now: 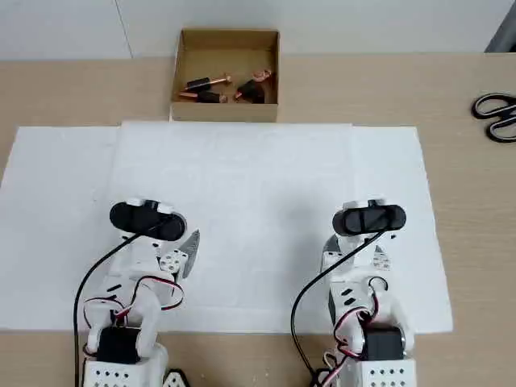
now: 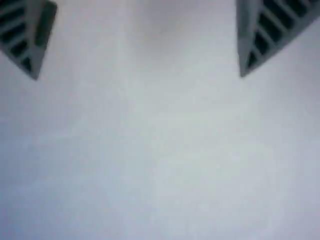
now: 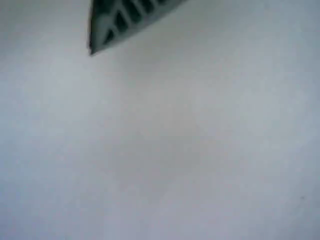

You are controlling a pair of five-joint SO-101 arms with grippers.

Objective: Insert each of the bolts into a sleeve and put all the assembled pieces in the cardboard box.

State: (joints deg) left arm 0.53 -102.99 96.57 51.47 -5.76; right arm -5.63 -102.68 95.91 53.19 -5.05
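The cardboard box stands at the far edge of the table, just past the white sheet. Inside it lie black sleeves with copper-coloured bolts in them: one piece and another on its left side, more on its right. Both arms are folded back near the front edge. My left gripper hangs open just over the bare white sheet, nothing between its fingers. My right gripper also hovers low over the sheet, well away from the box.
A large white sheet covers the middle of the wooden table. Black-handled scissors lie at the far right edge, off the sheet.
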